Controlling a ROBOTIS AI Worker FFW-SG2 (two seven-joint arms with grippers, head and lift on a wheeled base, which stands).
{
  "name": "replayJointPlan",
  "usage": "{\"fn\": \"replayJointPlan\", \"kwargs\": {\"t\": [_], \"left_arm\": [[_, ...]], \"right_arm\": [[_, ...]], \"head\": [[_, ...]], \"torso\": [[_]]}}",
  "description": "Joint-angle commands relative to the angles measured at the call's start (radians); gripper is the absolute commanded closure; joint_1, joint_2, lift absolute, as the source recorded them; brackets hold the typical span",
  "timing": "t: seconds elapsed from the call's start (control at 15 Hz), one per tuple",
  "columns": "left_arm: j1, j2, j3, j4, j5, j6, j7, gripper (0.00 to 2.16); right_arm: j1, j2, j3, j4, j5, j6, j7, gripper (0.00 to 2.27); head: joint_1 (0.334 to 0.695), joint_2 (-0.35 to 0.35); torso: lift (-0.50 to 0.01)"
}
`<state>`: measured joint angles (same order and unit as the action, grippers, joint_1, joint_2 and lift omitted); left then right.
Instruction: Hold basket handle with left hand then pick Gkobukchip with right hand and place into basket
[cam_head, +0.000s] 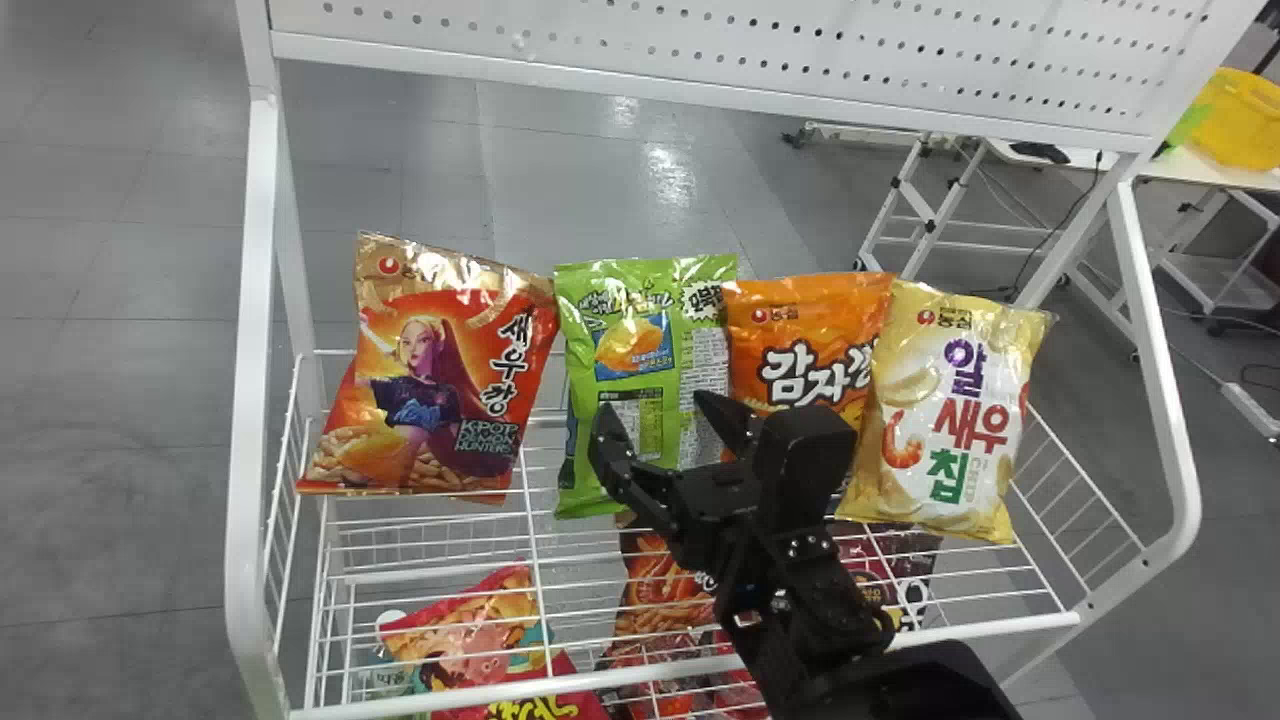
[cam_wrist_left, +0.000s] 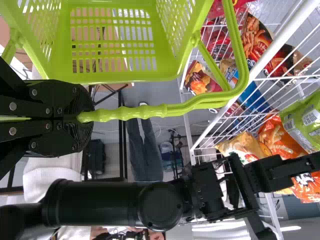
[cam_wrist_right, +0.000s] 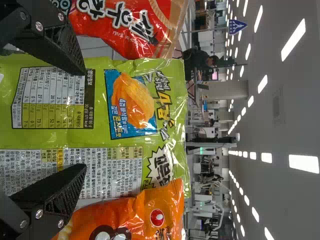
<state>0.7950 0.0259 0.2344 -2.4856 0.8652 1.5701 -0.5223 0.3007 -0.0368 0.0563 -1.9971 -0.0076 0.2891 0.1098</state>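
The green Gkobukchip bag (cam_head: 620, 380) stands on the upper wire shelf, between a red bag and an orange one. In front of it my right gripper (cam_head: 652, 405) is open, its two fingertips apart over the bag's face. The right wrist view has the Gkobukchip bag (cam_wrist_right: 100, 135) close up, with the open right gripper (cam_wrist_right: 83, 120) at its lower part and nothing held. In the left wrist view the left gripper (cam_wrist_left: 86, 117) is shut on the grip of the handle (cam_wrist_left: 150, 111) of the light green basket (cam_wrist_left: 120, 76).
Beside the Gkobukchip bag are the red bag (cam_head: 430, 380), the orange bag (cam_head: 800, 330) and a yellow bag (cam_head: 945, 410). The white rack's front rail (cam_head: 430, 697) and side frames (cam_head: 250, 400) surround them. More snack bags (cam_head: 480, 640) lie on the level below.
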Motion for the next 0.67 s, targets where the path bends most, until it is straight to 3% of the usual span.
{"fn": "replayJointPlan", "kwargs": {"t": [0.0, 0.13, 0.2, 0.27, 0.4, 0.6], "left_arm": [[-0.005, 0.002, 0.006, 0.013, 0.0, 0.001, -0.002, 1.73], [-0.007, 0.003, 0.008, 0.019, 0.0, 0.001, -0.004, 1.73], [-0.007, 0.003, 0.006, 0.019, 0.0, 0.001, -0.004, 1.73], [-0.01, 0.002, 0.005, 0.021, 0.0, 0.001, -0.002, 1.73], [-0.01, 0.002, -0.001, 0.025, -0.002, 0.001, 0.001, 1.73], [-0.008, 0.003, -0.01, 0.024, -0.005, 0.001, 0.001, 1.73]], "right_arm": [[-0.034, 0.0, 0.02, 0.024, 0.023, 0.029, -0.002, 0.17], [-0.049, 0.0, 0.022, 0.026, 0.026, 0.06, -0.004, 0.21], [-0.054, 0.0, 0.017, 0.023, 0.026, 0.097, -0.004, 0.85], [-0.048, -0.003, 0.016, 0.008, 0.024, 0.103, -0.004, 2.03], [-0.023, -0.003, 0.014, -0.019, 0.037, 0.106, -0.004, 2.24], [0.008, -0.009, 0.0, -0.038, 0.028, 0.048, -0.004, 2.24]], "head": [[0.695, -0.277], [0.695, -0.254], [0.695, -0.249], [0.695, -0.247], [0.695, -0.25], [0.695, -0.266]], "torso": [[-0.032], [-0.032], [-0.032], [-0.032], [-0.032], [-0.032]]}}
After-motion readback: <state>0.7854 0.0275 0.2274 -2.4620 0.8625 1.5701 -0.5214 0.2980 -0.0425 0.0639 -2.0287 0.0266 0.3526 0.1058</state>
